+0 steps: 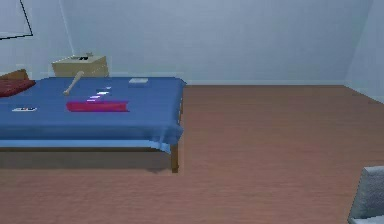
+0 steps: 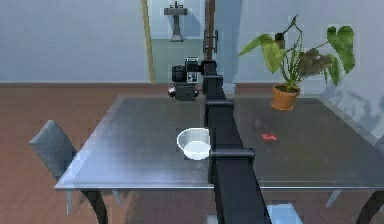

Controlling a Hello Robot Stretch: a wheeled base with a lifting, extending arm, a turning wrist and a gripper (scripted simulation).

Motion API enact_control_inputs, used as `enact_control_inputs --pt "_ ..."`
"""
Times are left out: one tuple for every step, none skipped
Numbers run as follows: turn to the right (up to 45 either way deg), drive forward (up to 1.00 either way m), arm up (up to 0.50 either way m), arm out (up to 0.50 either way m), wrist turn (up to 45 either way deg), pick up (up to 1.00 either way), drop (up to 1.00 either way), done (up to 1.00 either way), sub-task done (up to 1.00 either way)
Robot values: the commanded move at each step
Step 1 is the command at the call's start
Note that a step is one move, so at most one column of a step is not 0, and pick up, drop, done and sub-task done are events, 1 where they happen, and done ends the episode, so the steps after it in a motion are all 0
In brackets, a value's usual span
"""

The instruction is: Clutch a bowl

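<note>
Beside you: a table (image 2: 130,130) with a bowl (image 2: 195,144) on it.
The bowl sits just left of your arm (image 2: 225,140); chair (image 2: 50,148) at the table's left, plant (image 2: 296,62) far right.

We see a white bowl (image 2: 194,146), grey table (image 2: 130,125), black arm (image 2: 222,125), blue bed (image 1: 150,100), brown floor (image 1: 280,140), green plant (image 2: 300,55) in orange pot (image 2: 285,98).

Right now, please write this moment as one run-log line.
bowl: white, on grey table, beside arm | fingers: past the bowl, near table's far edge | holding: cannot tell | forward view: blue bed
</note>
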Motion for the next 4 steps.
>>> enact_control_inputs --pt "0.0 0.00 0.00 0.00 3.0 0.00 0.00 0.00 0.00" --pt "0.0 0.00 -0.30 0.00 0.0 0.00 0.00 0.00 0.00" --pt "0.0 0.00 0.00 0.00 0.0 1.00 0.00 0.00 0.00" --pt "0.0 0.00 0.10 0.00 0.0 0.00 0.00 0.00 0.00"
